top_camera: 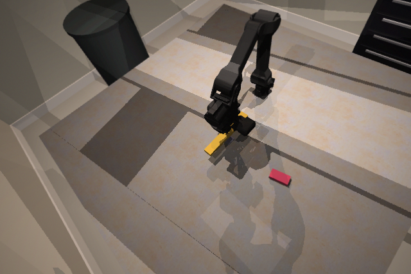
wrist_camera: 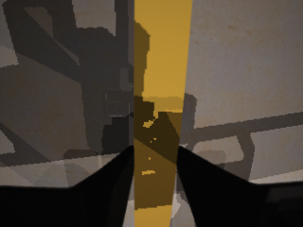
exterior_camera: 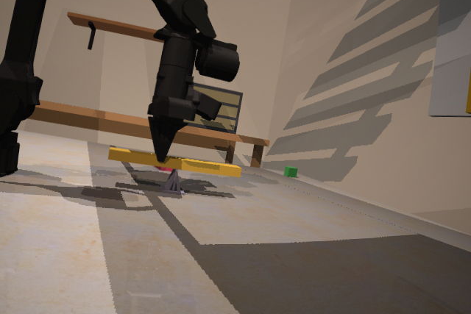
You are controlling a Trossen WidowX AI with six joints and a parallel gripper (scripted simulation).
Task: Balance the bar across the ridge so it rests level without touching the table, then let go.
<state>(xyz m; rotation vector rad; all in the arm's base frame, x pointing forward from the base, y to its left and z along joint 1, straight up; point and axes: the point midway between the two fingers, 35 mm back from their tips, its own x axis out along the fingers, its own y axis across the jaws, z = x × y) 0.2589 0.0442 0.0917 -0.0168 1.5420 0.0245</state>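
Note:
The long yellow bar [top_camera: 216,144] [exterior_camera: 213,168] [wrist_camera: 163,57] is held above the table, with its shadow apart from it. My gripper [exterior_camera: 161,159] [wrist_camera: 154,150] is shut on the bar a little to one side of its middle, towards the arm's base in the exterior view. The small grey-purple ridge [exterior_camera: 173,183] [top_camera: 229,140] stands on the table under the bar, slightly right of the fingertips in the exterior view. The ridge's top meets or nearly meets the bar's underside; I cannot tell whether they touch. The ridge is hidden in the wrist view.
A red block [top_camera: 279,177] [exterior_camera: 165,168] lies on the table off to one side of the bar. A green block [exterior_camera: 291,171] is farther off at the back right in the exterior view. A dark bin [top_camera: 109,42] and a black drawer cabinet [top_camera: 386,29] stand beyond the table.

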